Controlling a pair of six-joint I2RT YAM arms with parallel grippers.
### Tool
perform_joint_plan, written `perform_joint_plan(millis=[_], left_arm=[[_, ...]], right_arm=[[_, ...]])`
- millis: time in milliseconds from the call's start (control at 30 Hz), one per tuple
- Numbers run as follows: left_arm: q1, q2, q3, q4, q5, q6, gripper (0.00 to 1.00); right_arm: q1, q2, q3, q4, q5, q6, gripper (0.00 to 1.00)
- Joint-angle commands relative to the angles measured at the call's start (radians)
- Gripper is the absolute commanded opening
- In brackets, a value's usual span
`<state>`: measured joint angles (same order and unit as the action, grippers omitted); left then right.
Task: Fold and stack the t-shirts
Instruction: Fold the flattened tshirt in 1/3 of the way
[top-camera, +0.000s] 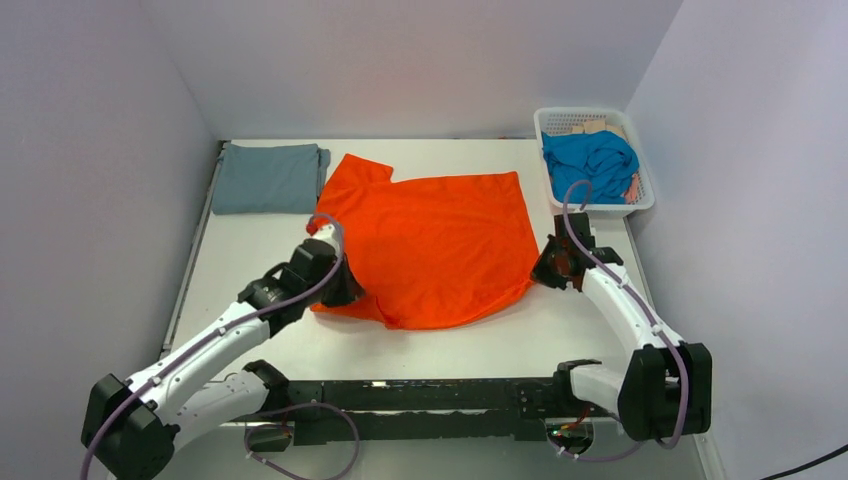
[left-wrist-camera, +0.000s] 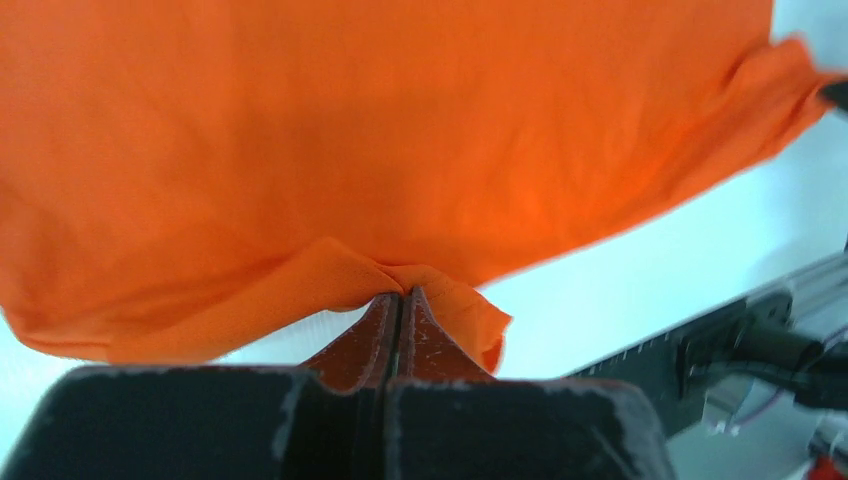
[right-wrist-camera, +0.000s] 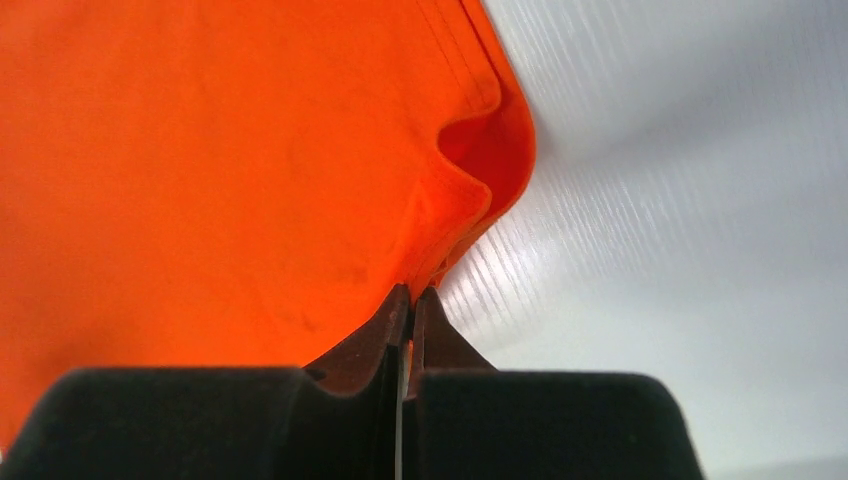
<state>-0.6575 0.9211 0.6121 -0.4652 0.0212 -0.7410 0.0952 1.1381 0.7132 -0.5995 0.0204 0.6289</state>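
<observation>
While pinching opposite edges of the orange t-shirt (top-camera: 440, 240) in left gripper (top-camera: 350, 292) and right gripper (top-camera: 541, 268), holds it crosswise, body beyond.

The right gripper (right-wrist-camera: 410, 300) had its two dark fingers (right-wrist-camera: 365, 345) pressed together, pinching the edge of the orange shirt (right-wrist-camera: 200, 170) right at their tips. The shirt filled the left and upper part of the picture, mostly smooth, with faint creases. Its stitched hem (right-wrist-camera: 470, 60) ran down from the top and curled into a small fold just above the pinched spot. To the right lay the white table (right-wrist-camera: 680, 230), faintly ribbed and bright with glare beside the cloth.
</observation>
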Motion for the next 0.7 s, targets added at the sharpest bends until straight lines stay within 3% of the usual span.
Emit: perform_joint_plan(millis=[0,400,667], left_arm=[[0.101,0.029,0.079,0.104,-0.051,0.067,0.00],[0.263,0.206,0.193,0.218,-0.086,0.134,0.00],[0.326,0.326,0.270,0.261,-0.077,0.185,0.00]], right_arm=[[0.000,0.053,0.090,0.059,0.009,0.005,0.00],[-0.003,0.214,0.233,0.074,0.117,0.001,0.00],[-0.009,0.342,0.322,0.106,0.107,-0.009,0.00]])
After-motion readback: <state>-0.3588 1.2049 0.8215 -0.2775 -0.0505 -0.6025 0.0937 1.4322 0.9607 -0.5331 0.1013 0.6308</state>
